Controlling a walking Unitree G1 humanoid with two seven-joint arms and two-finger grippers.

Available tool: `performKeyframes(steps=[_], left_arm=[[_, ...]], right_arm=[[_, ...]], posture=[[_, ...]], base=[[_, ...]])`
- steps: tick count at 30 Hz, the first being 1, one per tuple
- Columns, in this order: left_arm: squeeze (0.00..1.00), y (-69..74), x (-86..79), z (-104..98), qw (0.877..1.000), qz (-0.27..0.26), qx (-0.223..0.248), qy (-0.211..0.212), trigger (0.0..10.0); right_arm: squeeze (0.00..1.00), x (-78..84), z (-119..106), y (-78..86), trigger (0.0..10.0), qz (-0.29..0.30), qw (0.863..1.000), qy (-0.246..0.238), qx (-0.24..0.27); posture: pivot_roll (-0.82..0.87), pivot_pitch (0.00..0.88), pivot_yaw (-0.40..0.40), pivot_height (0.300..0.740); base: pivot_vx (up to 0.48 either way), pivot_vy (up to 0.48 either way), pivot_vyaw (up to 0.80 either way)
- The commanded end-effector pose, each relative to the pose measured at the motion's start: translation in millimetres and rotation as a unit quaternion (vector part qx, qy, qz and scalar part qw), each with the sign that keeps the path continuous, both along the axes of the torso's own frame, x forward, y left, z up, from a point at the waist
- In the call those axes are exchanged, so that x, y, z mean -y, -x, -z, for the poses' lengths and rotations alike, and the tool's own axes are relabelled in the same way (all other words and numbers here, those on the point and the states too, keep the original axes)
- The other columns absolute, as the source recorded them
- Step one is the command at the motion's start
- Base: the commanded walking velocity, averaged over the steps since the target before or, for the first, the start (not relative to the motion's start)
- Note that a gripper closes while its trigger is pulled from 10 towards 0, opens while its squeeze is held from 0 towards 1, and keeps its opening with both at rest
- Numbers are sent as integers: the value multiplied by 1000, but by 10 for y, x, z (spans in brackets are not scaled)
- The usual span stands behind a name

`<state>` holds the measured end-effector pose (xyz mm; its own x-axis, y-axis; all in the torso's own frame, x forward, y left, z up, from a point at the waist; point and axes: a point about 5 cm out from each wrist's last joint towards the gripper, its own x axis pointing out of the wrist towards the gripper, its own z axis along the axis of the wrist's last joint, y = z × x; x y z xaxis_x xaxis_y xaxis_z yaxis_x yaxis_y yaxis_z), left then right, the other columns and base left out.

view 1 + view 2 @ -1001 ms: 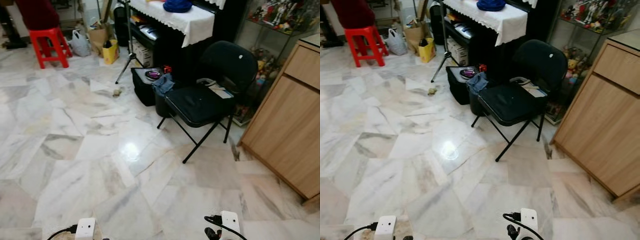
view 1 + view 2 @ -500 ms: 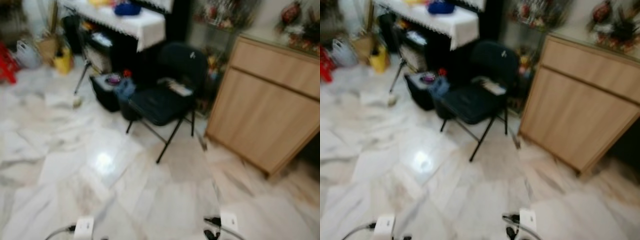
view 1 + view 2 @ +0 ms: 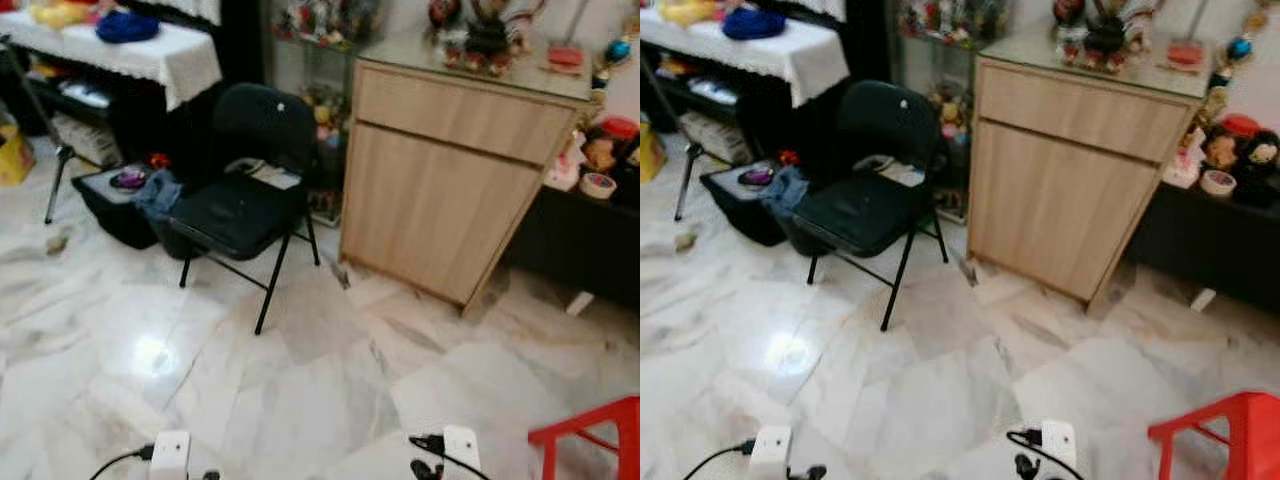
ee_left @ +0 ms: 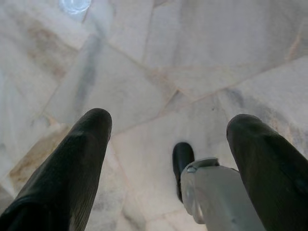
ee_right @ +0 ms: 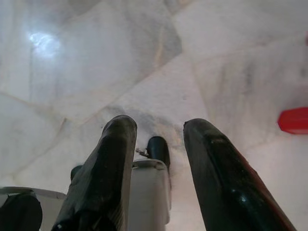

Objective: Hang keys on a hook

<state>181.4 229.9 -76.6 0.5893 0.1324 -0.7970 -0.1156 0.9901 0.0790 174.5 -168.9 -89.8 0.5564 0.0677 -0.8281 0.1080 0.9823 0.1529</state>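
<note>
Two open, empty pincers, left (image 4: 166, 144) and right (image 5: 156, 159), hang over white marble floor (image 3: 330, 380).
Searching step: keys unseen; next, locate them, perhaps near the upper-centre light wooden cabinet (image 3: 440, 190).

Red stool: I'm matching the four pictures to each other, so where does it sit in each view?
Left eye view: red stool in the bottom right corner, on the marble floor.
Right eye view: bottom right corner again.
Right wrist view: a red patch cut off by the frame, likely its corner.
Left wrist view: marble floor and glare.
Shared landmark: the bright glare on the floor.
</note>
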Motion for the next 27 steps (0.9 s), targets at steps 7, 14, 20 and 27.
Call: performKeyframes(steps=[7, 14, 20, 27], left_arm=[[0, 16, 12, 12, 1000, 11, -8, -4, 10000], [0, 10, 8, 9, 1000, 12, -7, -4, 10000], [0, 7, 8, 7, 1000, 12, -6, -5, 10000], [0, -7, 33, 6, 1000, 14, -4, -3, 10000]], right_arm=[[0, -7, 6, 11, 10000, -1, 1000, 1, -2], [0, -13, 9, 17, 10000, -6, 1000, 0, -3], [0, -15, 10, 18, 10000, -10, 1000, 1, -4], [0, -7, 7, 13, 10000, -8, 1000, 2, -3]], posture=[[75, 0, -28, 740], [81, 0, -31, 740], [81, 0, -32, 740], [82, 0, -35, 740]], base=[[0, -124, -703], [0, -40, -702], [0, -187, -705], [0, -296, -705]])
